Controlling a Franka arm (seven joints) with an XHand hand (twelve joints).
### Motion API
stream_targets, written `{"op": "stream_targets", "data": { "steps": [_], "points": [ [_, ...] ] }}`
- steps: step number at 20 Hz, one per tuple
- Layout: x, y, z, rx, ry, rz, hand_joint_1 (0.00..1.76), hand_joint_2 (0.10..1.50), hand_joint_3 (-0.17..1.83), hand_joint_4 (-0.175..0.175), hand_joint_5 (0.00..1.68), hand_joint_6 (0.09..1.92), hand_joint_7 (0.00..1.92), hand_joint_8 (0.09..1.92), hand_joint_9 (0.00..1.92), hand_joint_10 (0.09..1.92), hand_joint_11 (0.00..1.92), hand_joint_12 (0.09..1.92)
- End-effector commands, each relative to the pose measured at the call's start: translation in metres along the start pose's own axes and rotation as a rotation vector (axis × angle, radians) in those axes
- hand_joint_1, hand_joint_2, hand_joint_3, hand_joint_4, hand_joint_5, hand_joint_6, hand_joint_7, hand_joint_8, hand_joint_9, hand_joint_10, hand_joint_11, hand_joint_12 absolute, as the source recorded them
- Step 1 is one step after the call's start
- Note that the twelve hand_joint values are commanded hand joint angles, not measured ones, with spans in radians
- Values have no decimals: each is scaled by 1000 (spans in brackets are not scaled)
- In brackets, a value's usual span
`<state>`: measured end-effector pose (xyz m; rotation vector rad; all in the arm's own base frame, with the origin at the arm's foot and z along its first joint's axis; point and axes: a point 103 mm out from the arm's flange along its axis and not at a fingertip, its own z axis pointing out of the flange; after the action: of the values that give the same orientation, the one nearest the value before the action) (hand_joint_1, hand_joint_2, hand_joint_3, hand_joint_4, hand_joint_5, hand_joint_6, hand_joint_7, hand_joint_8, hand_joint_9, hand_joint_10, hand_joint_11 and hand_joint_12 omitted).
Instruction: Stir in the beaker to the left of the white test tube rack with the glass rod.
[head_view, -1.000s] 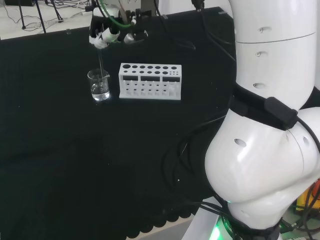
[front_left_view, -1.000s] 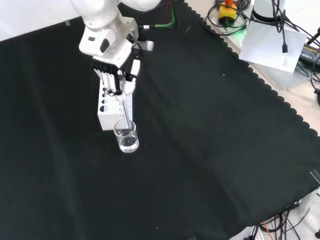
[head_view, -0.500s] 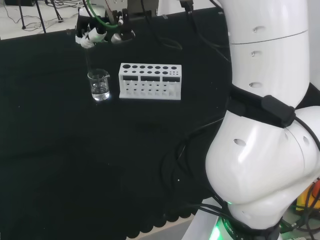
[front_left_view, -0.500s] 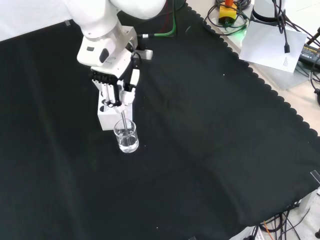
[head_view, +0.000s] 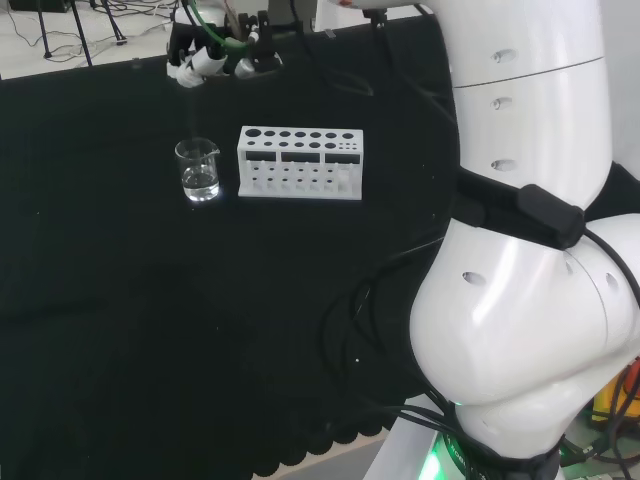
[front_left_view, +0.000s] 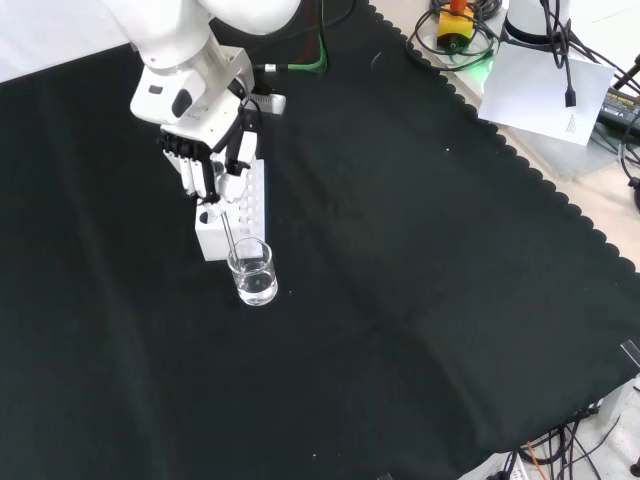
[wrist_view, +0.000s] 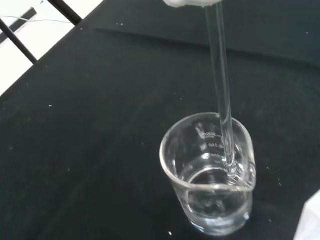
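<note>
I see the hand (front_left_view: 205, 160), fingers (front_left_view: 187, 172) pinching the clear glass rod (wrist_view: 222, 95), its tip inside the small beaker (wrist_view: 212, 175) part-filled with clear liquid

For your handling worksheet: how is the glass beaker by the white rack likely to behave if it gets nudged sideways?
The beaker is clear glass, so probably fragile. It looks squat with a flat base, so it would likely slide on the black cloth rather than tip. The clear liquid low inside may slosh. The glass rod hangs by its rim and could knock it.

Even bright overhead light; black cloth (front_left_view: 420, 300) matte, shadowless; faint glints on beaker (wrist_view: 210, 180); hand (wrist_view: 192, 2) blurred.
</note>
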<state>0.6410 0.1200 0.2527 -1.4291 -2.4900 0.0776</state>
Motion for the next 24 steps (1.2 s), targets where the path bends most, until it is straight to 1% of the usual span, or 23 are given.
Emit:
{"op": "stream_targets", "data": {
  "steps": [1,3,5,7,12,16,18,21,24],
  "points": [
    [-8,-31,-5,2,-7,46,1302,1076,-34,-175,1218,288,1078,1178,1548,1033,1578,938],
    [7,-31,-5,3,-13,33,1302,1076,-34,-175,1219,287,1078,1177,1548,1033,1578,939],
    [15,-28,-4,7,-15,23,1302,1075,-34,-175,1219,286,1080,1175,1549,1033,1578,939],
    [34,-16,0,14,-10,-14,1302,1075,-34,-175,1220,285,1080,1175,1549,1033,1578,939],
    [50,5,6,24,-12,-57,1302,1075,-34,-175,1222,282,1081,1172,1549,1033,1578,940],
    [44,15,6,24,-14,-60,1303,1074,-35,-175,1223,279,1082,1172,1549,1033,1578,940],
    [29,17,6,26,-11,-42,1303,1074,-35,-175,1224,278,1082,1171,1549,1033,1578,940],
    [9,13,6,25,-8,-17,1303,1074,-35,-175,1225,276,1082,1171,1548,1033,1578,940],
    [-3,4,5,24,-12,3,1303,1074,-35,-175,1226,274,1082,1171,1548,1033,1578,940]
  ]
}}
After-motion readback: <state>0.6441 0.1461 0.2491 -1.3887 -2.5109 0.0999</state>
